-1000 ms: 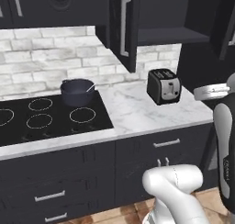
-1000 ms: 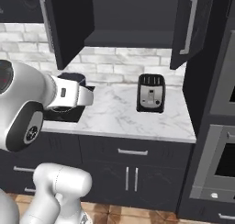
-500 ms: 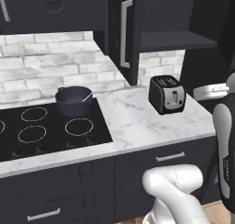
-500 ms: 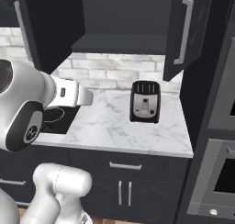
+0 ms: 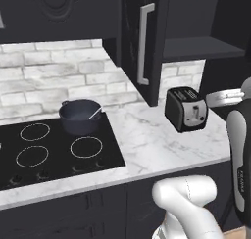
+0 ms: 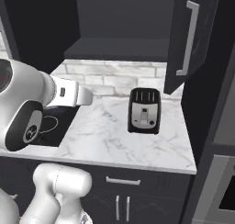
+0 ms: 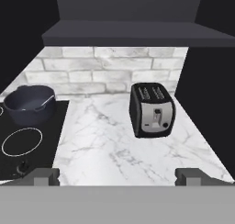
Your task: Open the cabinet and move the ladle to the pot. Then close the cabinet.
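Observation:
The cabinet stands open: its left door (image 5: 142, 42) with a silver bar handle swings out over the counter, its right door (image 6: 188, 39) likewise, and the dark shelf (image 7: 137, 35) between them looks bare. The dark blue-grey pot (image 5: 80, 115) sits on the back right burner of the stove. The ladle (image 5: 95, 113) rests inside it, its thin silvery handle leaning on the rim; both show again in the hand view, pot (image 7: 30, 103) and ladle (image 7: 46, 100). My gripper (image 7: 118, 176) is open with nothing between its fingers, hovering over the counter in front of the cabinet.
A black toaster (image 5: 186, 109) stands on the marble counter (image 5: 147, 145) below the shelf, right of the black cooktop (image 5: 49, 155). The open doors jut out at both sides. A tall dark oven column (image 6: 215, 140) bounds the counter on the right. Base drawers (image 6: 121, 182) run below.
The whole picture has shifted and grown in both base views, so the camera has moved nearer the cabinet. The ladle stays in the pot, the doors stay open, and the gripper stays open.

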You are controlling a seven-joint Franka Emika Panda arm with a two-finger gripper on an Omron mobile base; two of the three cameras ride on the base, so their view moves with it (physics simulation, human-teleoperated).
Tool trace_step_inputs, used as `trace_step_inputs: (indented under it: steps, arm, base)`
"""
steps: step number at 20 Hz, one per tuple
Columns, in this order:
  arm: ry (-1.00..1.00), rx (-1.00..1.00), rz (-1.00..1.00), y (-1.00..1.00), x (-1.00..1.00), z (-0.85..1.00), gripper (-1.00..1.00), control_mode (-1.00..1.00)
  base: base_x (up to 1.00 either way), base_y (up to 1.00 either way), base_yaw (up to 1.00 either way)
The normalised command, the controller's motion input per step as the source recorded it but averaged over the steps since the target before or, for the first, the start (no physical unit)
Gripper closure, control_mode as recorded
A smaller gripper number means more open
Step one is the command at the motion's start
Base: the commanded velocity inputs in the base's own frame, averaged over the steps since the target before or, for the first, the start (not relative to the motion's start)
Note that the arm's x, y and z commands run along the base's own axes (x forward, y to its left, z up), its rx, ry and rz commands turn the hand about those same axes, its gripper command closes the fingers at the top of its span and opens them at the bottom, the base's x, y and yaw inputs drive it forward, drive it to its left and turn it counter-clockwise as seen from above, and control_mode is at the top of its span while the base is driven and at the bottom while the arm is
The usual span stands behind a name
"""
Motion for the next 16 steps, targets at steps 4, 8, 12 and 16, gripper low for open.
trace_step_inputs:
  steps: [4, 8, 12, 16]
  arm:
    - [0.0, 0.0, 0.0, 0.0, 0.0, 0.0, -1.0, 1.0]
    - [0.0, 0.0, 0.0, 0.0, 0.0, 0.0, -1.0, 1.0]
    - [0.0, 0.0, 0.0, 0.0, 0.0, 0.0, -1.0, 1.0]
    - [0.0, 0.0, 0.0, 0.0, 0.0, 0.0, -1.0, 1.0]
  base:
    - [0.4, -0.21, 0.0]
    - [0.3, -0.28, 0.0]
    - [0.2, -0.38, 0.0]
    - [0.15, -0.24, 0.0]
